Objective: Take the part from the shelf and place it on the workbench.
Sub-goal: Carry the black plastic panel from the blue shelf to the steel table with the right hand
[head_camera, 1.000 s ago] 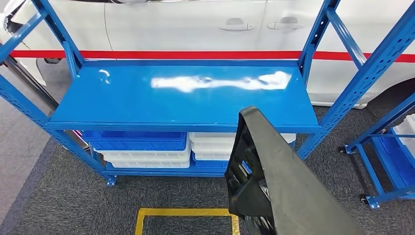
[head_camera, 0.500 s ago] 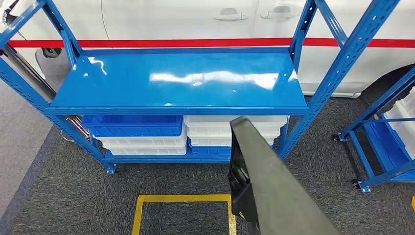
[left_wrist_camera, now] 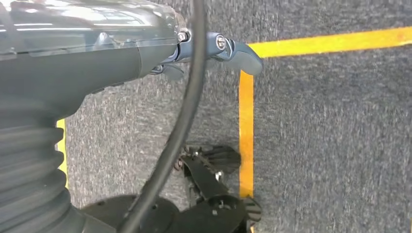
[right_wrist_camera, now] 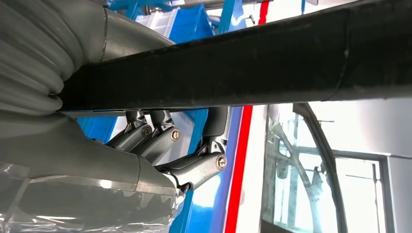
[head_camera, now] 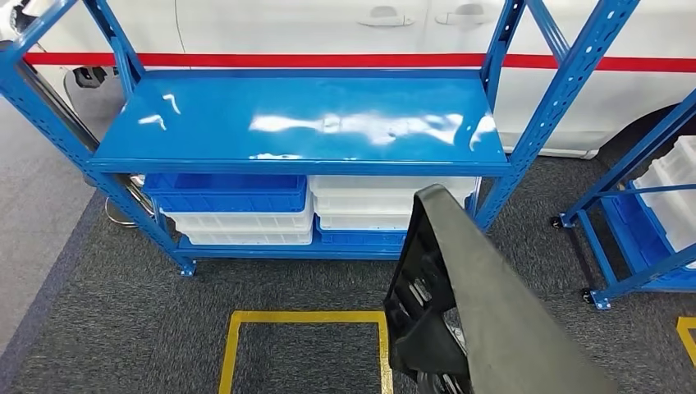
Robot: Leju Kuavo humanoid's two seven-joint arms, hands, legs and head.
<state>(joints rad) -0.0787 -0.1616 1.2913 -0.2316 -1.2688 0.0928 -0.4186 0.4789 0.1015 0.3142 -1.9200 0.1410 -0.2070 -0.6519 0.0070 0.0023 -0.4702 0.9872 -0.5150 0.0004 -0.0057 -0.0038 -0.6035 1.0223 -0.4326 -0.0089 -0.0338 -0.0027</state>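
Observation:
The part [head_camera: 484,304] is a long black moulded panel, tilted up in front of me at the lower right of the head view. In the right wrist view my right hand [right_wrist_camera: 160,145] grips the part [right_wrist_camera: 243,68], its fingers [right_wrist_camera: 194,167] hooked up around the dark edge. My left hand [left_wrist_camera: 145,53] hangs at my side over the grey carpet, its fingers [left_wrist_camera: 233,51] stretched out and holding nothing. The blue shelf [head_camera: 295,123] stands ahead of me with a bare, glossy top board.
Blue bins [head_camera: 226,193] and white bins [head_camera: 369,201] are stacked under the shelf board. A second blue rack [head_camera: 648,205] on castors stands to the right. A yellow floor square [head_camera: 304,316] lies just ahead, and a white car [head_camera: 287,25] stands behind the shelf.
The whole picture has shifted: the shelf now sits higher and a little further off, so the camera has moved. The part stays in my right hand's grip, at the lower right throughout.

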